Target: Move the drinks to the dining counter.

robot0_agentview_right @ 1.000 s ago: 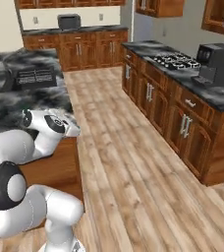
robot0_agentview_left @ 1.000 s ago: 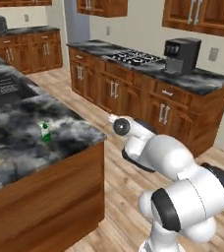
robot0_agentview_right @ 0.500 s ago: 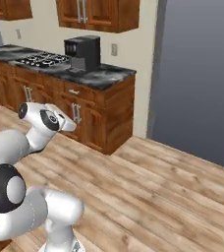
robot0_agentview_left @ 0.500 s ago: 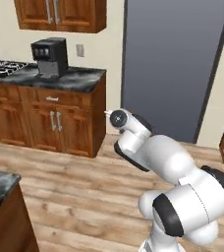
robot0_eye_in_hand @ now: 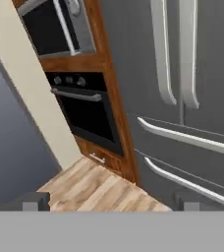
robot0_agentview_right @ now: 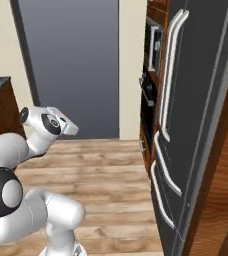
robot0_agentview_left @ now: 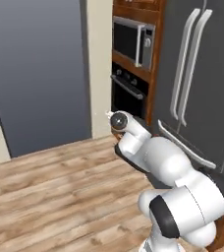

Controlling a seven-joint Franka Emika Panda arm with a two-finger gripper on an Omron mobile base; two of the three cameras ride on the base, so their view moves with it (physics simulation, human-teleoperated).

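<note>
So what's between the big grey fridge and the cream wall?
In the left base view, a wooden column sits between the fridge and the cream wall. It holds a microwave above a black oven.

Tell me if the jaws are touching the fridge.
Apart. In the hand view the gripper hangs open over wood floor, with the fridge standing clearly beyond its fingertips.

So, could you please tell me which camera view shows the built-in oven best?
The hand view: the oven faces the camera nearly head-on, with its knobs, handle and dark door all plain. The left base view shows the oven smaller, its lower part behind the arm. The right base view catches the oven only edge-on, as a thin sliver beside the fridge.
</note>
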